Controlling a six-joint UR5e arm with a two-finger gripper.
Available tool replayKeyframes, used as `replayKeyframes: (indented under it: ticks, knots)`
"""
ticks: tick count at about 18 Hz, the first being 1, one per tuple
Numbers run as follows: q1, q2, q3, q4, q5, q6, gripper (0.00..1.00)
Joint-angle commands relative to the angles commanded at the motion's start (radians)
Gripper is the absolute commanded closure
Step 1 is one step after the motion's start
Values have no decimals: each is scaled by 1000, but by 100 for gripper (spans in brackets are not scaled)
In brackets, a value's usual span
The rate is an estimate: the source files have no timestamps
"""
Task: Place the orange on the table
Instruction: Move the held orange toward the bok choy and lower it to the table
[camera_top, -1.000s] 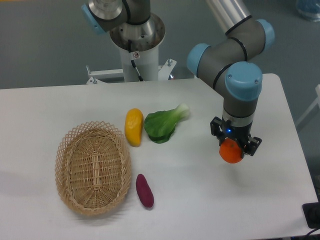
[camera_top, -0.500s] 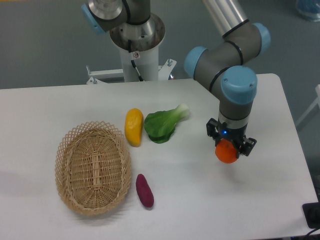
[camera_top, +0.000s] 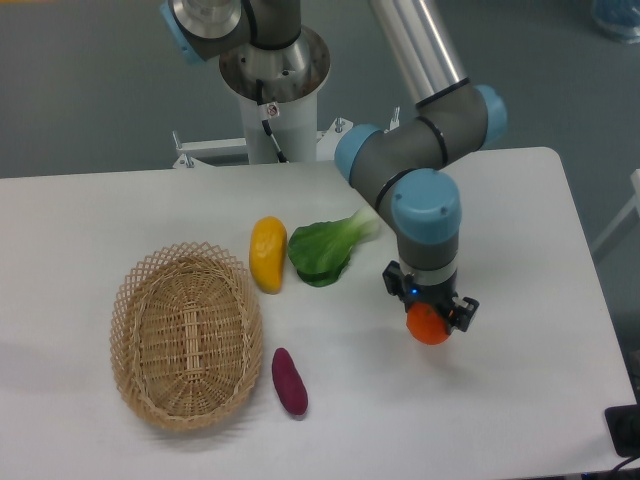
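The orange (camera_top: 429, 325) is a small round orange-red ball held between the fingers of my gripper (camera_top: 430, 315). The gripper points straight down and is shut on the orange, right of centre over the white table (camera_top: 520, 400). The orange sits low, close to the tabletop; I cannot tell whether it touches it. The gripper's black fingers hide the top of the orange.
A green leafy vegetable (camera_top: 325, 250) lies just up and left of the gripper. A yellow oblong fruit (camera_top: 267, 253) lies beside it. An oval wicker basket (camera_top: 186, 335) stands at the left, and a purple sweet potato (camera_top: 289, 381) lies by its right rim.
The gripper with the orange has moved left and a little toward the front of the table, and the arm has swung left with it. The other objects have not moved.
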Motion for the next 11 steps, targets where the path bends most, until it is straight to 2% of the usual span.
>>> replayKeyframes:
  ticks: [1, 3, 8, 11]
  knots:
    - [-5, -3, 0, 0, 2, -8, 29]
    - [-15, -9, 0, 2, 0, -8, 2]
    - [-28, -14, 0, 2, -2, -17, 0]
    - [-28, -9, 21, 0, -9, -60, 0]
